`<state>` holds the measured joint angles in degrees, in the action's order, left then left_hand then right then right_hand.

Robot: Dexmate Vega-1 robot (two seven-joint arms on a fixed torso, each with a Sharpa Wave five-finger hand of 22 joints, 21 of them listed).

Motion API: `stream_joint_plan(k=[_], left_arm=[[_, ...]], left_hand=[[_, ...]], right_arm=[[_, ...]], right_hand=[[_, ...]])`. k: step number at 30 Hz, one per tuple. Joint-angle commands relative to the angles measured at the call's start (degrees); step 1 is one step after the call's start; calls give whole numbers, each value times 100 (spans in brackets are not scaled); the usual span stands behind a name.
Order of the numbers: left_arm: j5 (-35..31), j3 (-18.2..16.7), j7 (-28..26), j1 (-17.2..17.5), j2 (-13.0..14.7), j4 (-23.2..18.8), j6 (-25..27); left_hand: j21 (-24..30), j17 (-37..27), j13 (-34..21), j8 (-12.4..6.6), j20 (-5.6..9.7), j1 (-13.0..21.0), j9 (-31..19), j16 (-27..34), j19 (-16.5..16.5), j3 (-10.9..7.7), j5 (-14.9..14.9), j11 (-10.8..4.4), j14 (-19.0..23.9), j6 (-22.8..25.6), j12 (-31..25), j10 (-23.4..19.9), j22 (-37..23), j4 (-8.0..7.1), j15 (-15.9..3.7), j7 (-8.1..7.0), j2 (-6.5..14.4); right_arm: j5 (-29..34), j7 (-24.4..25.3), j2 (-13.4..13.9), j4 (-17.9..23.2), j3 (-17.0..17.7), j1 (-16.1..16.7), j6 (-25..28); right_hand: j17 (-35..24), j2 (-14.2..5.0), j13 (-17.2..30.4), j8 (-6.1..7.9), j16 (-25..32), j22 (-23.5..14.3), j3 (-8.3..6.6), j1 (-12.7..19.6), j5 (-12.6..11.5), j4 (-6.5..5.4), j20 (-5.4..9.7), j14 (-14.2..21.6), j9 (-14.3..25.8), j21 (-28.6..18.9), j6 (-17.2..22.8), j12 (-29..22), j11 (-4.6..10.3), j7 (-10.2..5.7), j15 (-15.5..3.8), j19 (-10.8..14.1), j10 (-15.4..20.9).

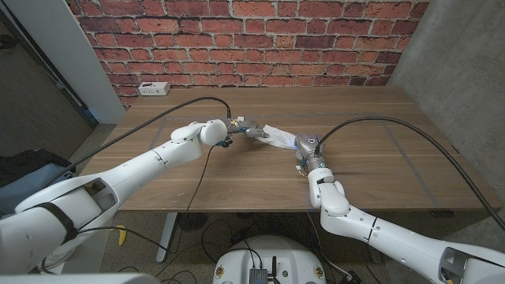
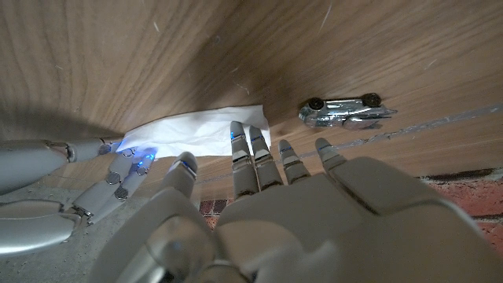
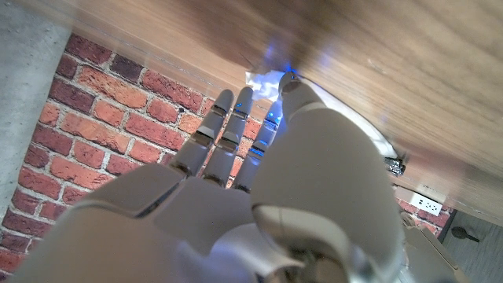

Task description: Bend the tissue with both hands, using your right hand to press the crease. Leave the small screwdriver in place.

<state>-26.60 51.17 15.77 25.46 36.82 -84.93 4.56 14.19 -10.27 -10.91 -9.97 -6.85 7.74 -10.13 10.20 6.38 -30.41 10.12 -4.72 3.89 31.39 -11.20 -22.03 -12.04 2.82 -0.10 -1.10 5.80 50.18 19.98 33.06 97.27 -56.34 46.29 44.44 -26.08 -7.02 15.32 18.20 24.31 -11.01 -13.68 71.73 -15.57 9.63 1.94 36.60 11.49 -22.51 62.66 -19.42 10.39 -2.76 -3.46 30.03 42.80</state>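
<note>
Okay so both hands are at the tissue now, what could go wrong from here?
1. The small toy car lies on the table close beside the tissue, near the left hand; a sweep of those fingers might nudge it.
2. The tissue is thin, and the right hand touches its far end, so opposing pulls may tear or bunch it.
3. The head view hides the tissue's edges under the hands, so the crease may land crooked.

There was one white tissue (image 2: pixel 200 131) on the wooden table (image 1: pixel 379 170). One small silver toy car (image 2: pixel 346 111) lay near it. Two robot hands were at the tissue: the left hand (image 1: pixel 243 128) and the right hand (image 1: pixel 304 148). One white power strip (image 1: pixel 153 88) sat at the far edge.
</note>
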Motion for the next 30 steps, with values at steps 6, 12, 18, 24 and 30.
stream_joint_plan(k=[6, 12, 18, 24, 30], left_arm=[[109, -42, 74, 66, 48, -14, -16], [55, -32, 98, 72, 68, -84, 91], [49, -64, 151, 95, 114, -218, 218], [-21, -158, 3, 226, 222, -539, 352], [-108, -167, 30, 262, 275, -682, 422]], left_hand=[[20, -8, -13, -33, -40, -83, -13, 45, 1, -7, 17, 26, 18, -17, -30, -24, -17, -59, 22, 34, 1], [31, -6, -12, -36, -47, -111, -13, 50, -22, -3, 19, 15, 28, -27, -28, -11, -18, -76, 31, 30, -2], [32, -1, -12, 12, -57, -181, -13, 51, -13, 10, 23, 93, 34, -232, -4, 79, -21, -117, 106, 58, -20], [59, 12, -18, -25, -104, -290, -15, 93, -57, 30, 30, 577, 226, -427, -43, 83, -23, -167, 464, 66, -73], [99, 21, -14, -78, -117, -336, -15, 91, -155, 33, 39, 386, 378, -338, -102, -19, -20, -166, 379, 44, -122]], right_arm=[[-49, 2486, -534, -1344, 192, -229, -1274], [-140, 3422, -861, -2067, 165, -492, -1741], [-220, 3649, -937, -2295, 70, -649, -1974], [-258, 3688, -985, -2440, -34, -798, -2117], [-367, 3837, -1067, -2611, -69, -919, -2337]], right_hand=[[-184, -46, 72, -20, 181, -34, 26, 145, 97, -51, 79, 288, 14, -156, 84, -124, 23, -51, -1012, 247, 260], [-299, -76, 107, -21, 298, -50, 43, 202, 125, -61, 92, 512, 17, -234, 142, -165, -5, -52, -1024, 332, 343], [-337, -76, 122, -22, 318, -56, 40, 250, 128, -50, 93, 588, 16, -266, 176, -171, -14, -52, -1024, 354, 350], [-376, -69, 136, -32, 345, -61, 50, 273, 131, -52, 100, 661, 15, -286, 182, -185, -3, -51, -1027, 353, 378], [-399, -64, 149, -31, 339, -66, 53, 301, 130, -52, 109, 689, 15, -317, 215, -200, 5, -38, -1021, 377, 409]])
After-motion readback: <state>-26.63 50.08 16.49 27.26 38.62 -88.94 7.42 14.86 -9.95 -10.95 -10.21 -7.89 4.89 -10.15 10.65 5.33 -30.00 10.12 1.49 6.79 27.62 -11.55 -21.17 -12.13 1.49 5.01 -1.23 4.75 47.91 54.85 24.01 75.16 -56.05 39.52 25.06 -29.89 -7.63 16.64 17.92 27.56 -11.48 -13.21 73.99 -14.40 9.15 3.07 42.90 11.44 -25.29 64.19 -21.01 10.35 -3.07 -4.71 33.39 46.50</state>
